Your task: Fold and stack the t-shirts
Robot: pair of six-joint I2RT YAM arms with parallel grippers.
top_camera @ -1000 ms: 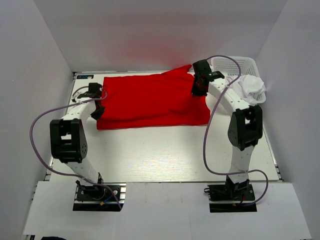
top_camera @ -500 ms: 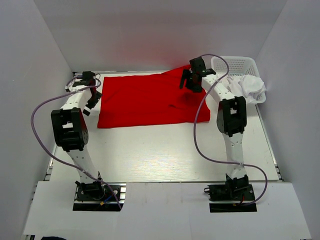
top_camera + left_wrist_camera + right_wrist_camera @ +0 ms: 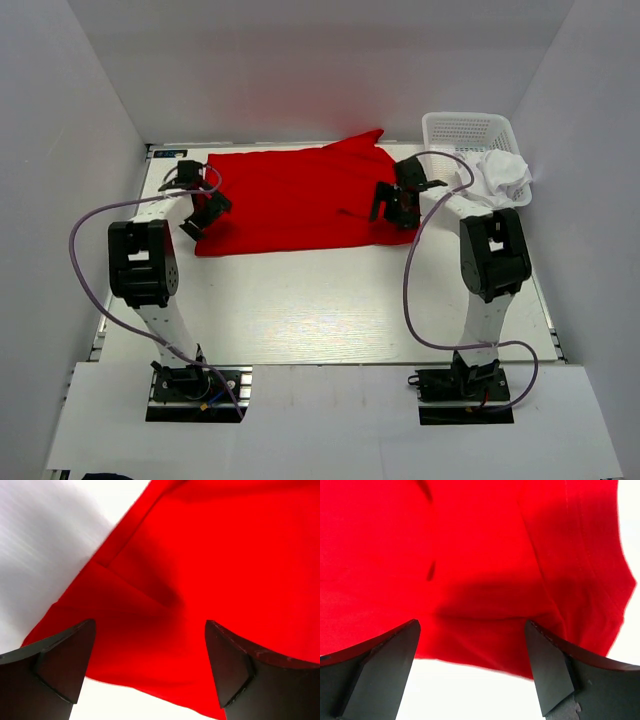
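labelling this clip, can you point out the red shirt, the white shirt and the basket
red shirt (image 3: 290,195), top view, middle of the spread cloth
white shirt (image 3: 503,172), top view, middle of the crumpled bundle
basket (image 3: 466,130), top view, mesh at its far side

Top external: high, behind the arm bases (image 3: 195,385), looking down; whole worktop (image 3: 320,310) in frame, bases at the bottom edge. Left wrist: very close, looking down past the left pincer (image 3: 149,630), fingers (image 3: 60,660) in the lower corners. Right wrist: same past the right pincer (image 3: 471,627). All three share the red t-shirt (image 3: 290,200); the wrist views catch only its lower-left and lower-right corners of the top frame.
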